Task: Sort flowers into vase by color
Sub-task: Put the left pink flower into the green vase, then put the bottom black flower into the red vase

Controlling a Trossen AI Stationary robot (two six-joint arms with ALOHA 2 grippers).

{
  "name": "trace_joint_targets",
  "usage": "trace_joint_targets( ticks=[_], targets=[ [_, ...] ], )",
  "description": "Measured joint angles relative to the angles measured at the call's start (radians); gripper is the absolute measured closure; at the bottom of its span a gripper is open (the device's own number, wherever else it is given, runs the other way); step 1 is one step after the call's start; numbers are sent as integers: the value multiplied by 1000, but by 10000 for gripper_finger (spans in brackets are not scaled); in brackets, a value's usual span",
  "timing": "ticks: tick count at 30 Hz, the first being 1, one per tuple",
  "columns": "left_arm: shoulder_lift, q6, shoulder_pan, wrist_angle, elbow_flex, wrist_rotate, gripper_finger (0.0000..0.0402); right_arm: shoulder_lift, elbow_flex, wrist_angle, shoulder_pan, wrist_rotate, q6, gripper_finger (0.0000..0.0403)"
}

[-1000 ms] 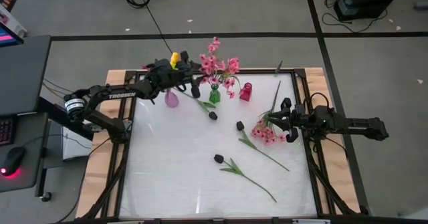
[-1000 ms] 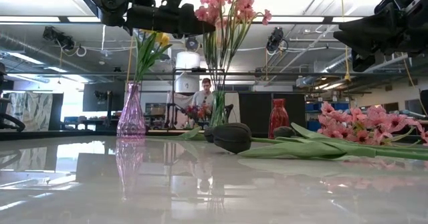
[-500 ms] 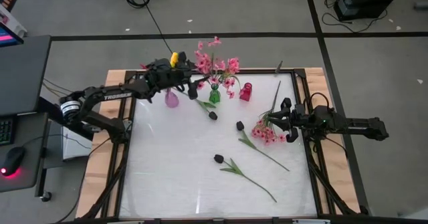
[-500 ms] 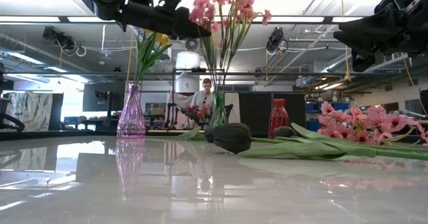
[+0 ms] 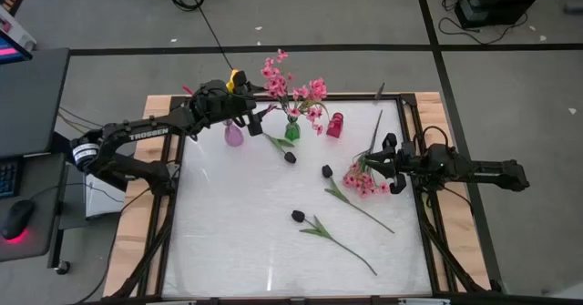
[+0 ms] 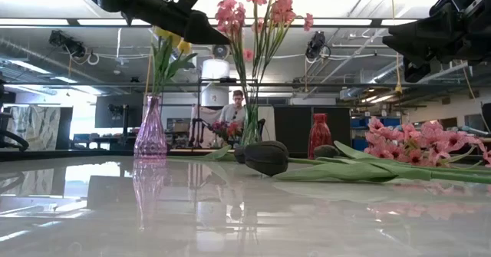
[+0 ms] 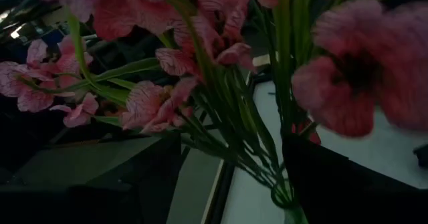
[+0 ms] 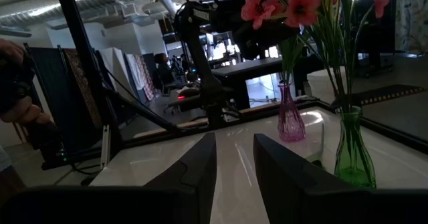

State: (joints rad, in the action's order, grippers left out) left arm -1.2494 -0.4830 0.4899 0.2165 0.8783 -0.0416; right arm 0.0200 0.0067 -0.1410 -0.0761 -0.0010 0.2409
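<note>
A green vase (image 5: 291,130) at the table's far edge holds sprays of pink blossoms (image 5: 293,91). My left gripper (image 5: 261,116) hangs open just left of them at blossom height. In its wrist view the green stems (image 7: 257,150) rise between the two spread fingers, and I see no touch. A purple vase (image 5: 234,134) holds yellow tulips (image 6: 170,46). The red vase (image 5: 334,125) is bare. A pink spray (image 5: 363,179) and three dark tulips (image 5: 290,157) (image 5: 326,170) (image 5: 298,216) lie flat on the table. My right gripper (image 5: 387,162) waits at the right edge, fingers (image 8: 200,164) slightly apart with nothing between them.
The three vases stand close together in a row along the far edge. The loose flowers' long stems (image 5: 351,246) cross the table's middle and right. The near left of the white tabletop (image 5: 219,241) is bare. A person (image 6: 236,107) sits in the room beyond the table.
My left gripper has drawn back a little toward the table's left edge, rolling as it went. The pink blossoms in the green vase have swayed, their tallest spray now leaning farther toward the far left.
</note>
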Motion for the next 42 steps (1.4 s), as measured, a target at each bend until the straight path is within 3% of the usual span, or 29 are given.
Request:
trace_joint_targets(
  ticks=[16,34,42],
  targets=[
    [72,9,-103,-17,0,3,135,0,0,0,0,0,0,292],
    [118,26,-226,-283,-1,4,136,0,0,0,0,0,0,292],
    [123,87,-307,-310,-1,4,136,0,0,0,0,0,0,292]
  ],
)
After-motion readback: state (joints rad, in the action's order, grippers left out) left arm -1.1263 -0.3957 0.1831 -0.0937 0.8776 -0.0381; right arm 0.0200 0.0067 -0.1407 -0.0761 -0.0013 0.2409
